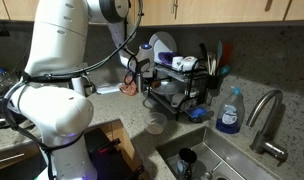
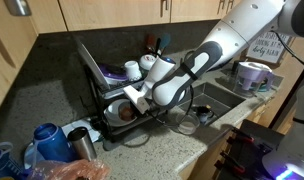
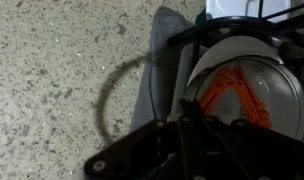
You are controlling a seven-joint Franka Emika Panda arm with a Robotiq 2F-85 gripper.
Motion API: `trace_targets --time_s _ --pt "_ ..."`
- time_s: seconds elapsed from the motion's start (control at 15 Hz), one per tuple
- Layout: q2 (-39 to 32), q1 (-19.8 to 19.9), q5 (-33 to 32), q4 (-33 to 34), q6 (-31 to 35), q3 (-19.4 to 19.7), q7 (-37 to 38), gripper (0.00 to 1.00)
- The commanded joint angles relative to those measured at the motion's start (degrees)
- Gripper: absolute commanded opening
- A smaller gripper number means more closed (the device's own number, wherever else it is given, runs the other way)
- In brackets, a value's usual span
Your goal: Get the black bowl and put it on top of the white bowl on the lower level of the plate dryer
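Observation:
The plate dryer (image 2: 92, 70) is a black wire rack on the counter, seen in both exterior views (image 1: 192, 95) and in the wrist view (image 3: 222, 35). The white bowl (image 3: 277, 100) sits on its lower level with something orange inside, and also shows in an exterior view (image 2: 114, 108). My gripper (image 3: 184, 118) hangs just above and beside that bowl at the rack's end (image 2: 135, 100) (image 1: 142, 78). Its fingers are pressed nearly together at the rim of that bowl. The bowl stands out from the dark fingers.
A grey mat (image 3: 157, 70) lies under the rack on the speckled counter. A pale translucent bowl (image 1: 154, 125) stands on the counter in front of the rack. A blue soap bottle (image 1: 229, 112), a faucet (image 1: 267, 115) and the sink (image 1: 207, 160) are beside it. Mugs and a large upright white plate fill the upper level.

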State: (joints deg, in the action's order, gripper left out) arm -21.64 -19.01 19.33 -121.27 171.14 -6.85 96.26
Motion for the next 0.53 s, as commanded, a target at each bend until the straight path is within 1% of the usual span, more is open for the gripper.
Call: trace_targets --time_s 0.0,0.47 --pt "-1.69 0.43 1.21 2.60 1.41 0.13 1.76 0.01" --pt "-5.29 1.16 3.28 5.99 4.78 0.17 2.79 0.01"
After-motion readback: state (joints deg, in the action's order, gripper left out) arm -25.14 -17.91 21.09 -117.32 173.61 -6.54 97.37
